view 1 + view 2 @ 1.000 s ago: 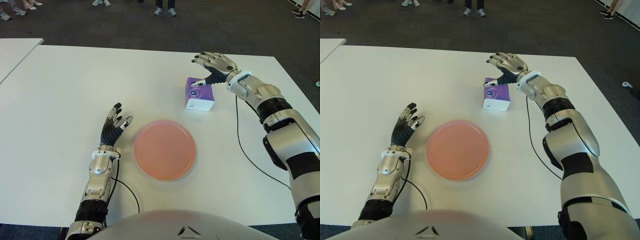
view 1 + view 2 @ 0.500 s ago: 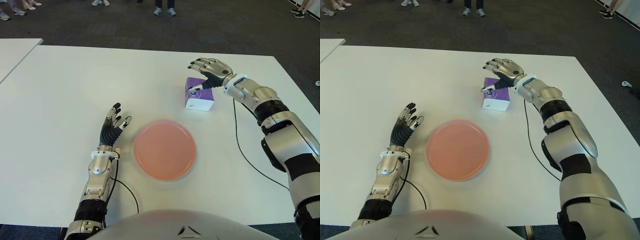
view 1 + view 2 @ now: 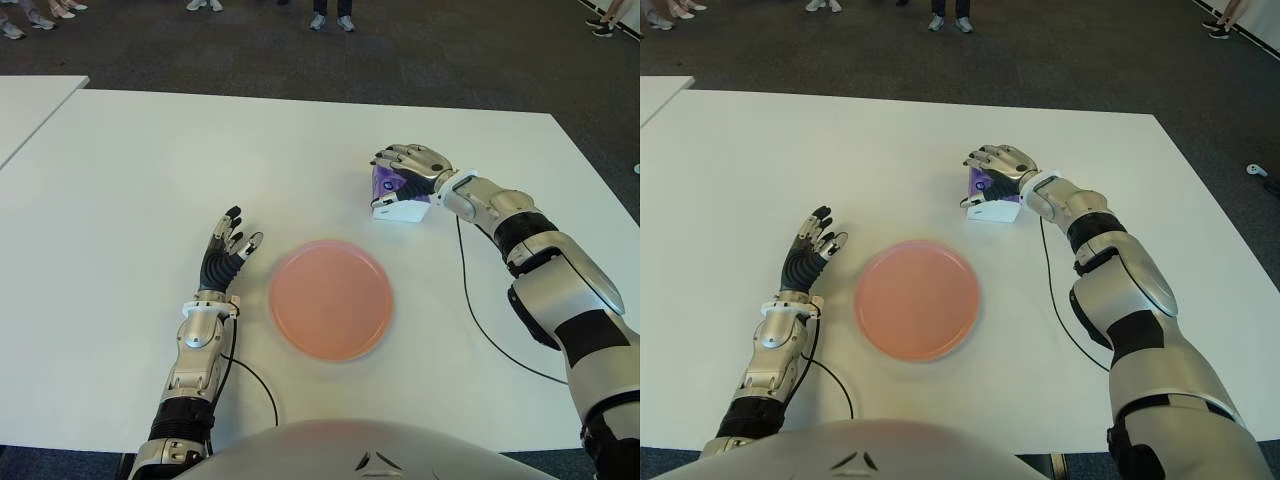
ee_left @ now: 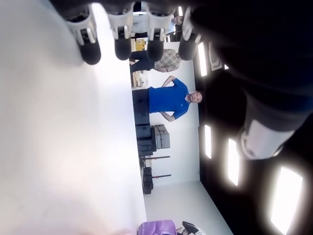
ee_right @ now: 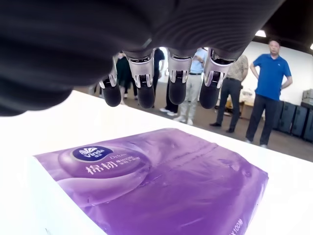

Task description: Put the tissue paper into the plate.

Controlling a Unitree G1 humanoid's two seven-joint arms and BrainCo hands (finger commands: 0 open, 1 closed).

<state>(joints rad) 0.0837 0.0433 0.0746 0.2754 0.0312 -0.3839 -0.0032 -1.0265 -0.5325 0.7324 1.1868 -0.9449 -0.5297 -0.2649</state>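
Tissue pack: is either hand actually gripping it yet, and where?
Not gripped yet. The right hand arches over the top of the tissue pack, its fingers spread above the purple face. The left hand shows open beside the plate.

My right hand (image 3: 408, 168) shows silver metallic shells with dark matt fingertips. The tissue paper (image 5: 161, 181) wears glossy purple film, seemingly plastic. The plate (image 3: 330, 298) is smooth pink; the table (image 3: 150, 180) matt white.
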